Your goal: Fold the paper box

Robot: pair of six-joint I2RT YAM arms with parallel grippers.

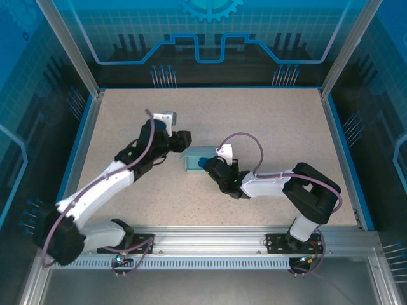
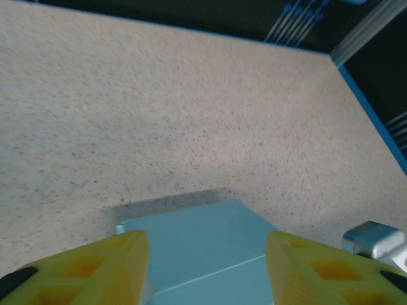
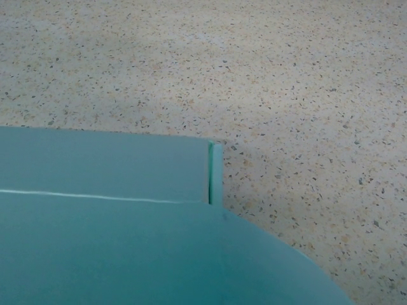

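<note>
I am holding my left pincer (image 1: 182, 141) half spread and empty over the far left end of the paper box (image 1: 194, 159), which is lying mid-desk (image 1: 267, 114), long axis left to right. My closed right pincer (image 1: 210, 166) is sitting at its near right end.

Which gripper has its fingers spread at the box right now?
The left gripper: its yellow fingers stand apart, with the paper box showing between them. The right gripper, at the box's right side, is shut.
</note>
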